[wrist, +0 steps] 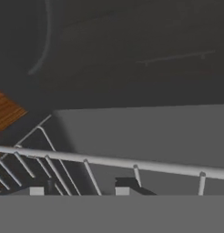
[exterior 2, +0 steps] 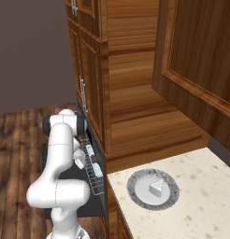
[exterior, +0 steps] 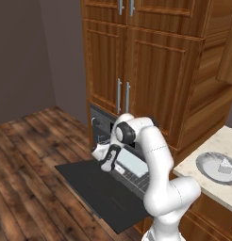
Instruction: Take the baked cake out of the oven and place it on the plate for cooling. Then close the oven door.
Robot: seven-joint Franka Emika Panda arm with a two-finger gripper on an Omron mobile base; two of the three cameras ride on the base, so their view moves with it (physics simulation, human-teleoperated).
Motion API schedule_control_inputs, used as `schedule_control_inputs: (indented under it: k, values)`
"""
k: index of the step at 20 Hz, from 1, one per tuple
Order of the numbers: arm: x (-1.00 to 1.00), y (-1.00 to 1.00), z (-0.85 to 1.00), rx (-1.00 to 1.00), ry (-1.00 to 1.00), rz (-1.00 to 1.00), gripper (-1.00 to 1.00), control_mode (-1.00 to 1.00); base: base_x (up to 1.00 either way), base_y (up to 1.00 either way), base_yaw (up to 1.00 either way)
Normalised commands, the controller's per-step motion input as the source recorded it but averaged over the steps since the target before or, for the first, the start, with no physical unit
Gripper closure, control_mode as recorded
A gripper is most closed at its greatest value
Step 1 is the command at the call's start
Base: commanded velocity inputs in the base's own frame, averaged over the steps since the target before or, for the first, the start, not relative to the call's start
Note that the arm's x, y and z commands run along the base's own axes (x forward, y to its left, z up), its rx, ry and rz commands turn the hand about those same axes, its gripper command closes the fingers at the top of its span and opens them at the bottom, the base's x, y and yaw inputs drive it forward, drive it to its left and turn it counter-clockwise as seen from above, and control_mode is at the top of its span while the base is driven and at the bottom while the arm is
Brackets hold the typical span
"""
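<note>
The baked cake [exterior: 225, 165] [exterior 2: 156, 187], a tiny white wedge, rests on the round speckled plate [exterior: 206, 168] [exterior 2: 135, 192] on the counter at the right. The oven [exterior: 100, 123] stands with its door [exterior: 96, 190] folded down flat. A wire rack [wrist: 109, 161] [exterior 2: 94, 173] is pulled out over the door and carries a flat pale baking tray [exterior: 132, 162] [wrist: 155, 136]. My gripper [exterior: 110, 164] [exterior 2: 82, 159] [wrist: 79, 190] hovers just in front of the rack's front rail, low over the door. It is open, with nothing between its fingertips.
Brown wooden cabinets [exterior: 151, 70] with vertical silver handles rise above and beside the oven. The pale stone counter [exterior 2: 201, 186] lies to the right under an upper cabinet [exterior 2: 201, 56]. Bare wooden floor [exterior: 28, 160] spreads to the left of the door.
</note>
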Motion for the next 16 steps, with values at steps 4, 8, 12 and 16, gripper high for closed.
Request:
schedule_control_inputs:
  k: [4,8,12,16]
  values:
    - [0.14,-0.48,-0.22,-0.04,-0.06,0.0,-1.0,-1.0,0.0,0.0,0.0]
    - [0.07,-0.39,-0.18,-0.08,-0.11,0.0,-1.0,-1.0,0.0,0.0,0.0]
    - [-0.03,-0.19,-0.04,-0.06,-0.16,0.0,-1.0,-1.0,0.0,0.0,0.0]
    - [-0.86,0.29,0.52,0.0,-0.22,0.0,-1.0,-1.0,0.0,0.0,0.0]
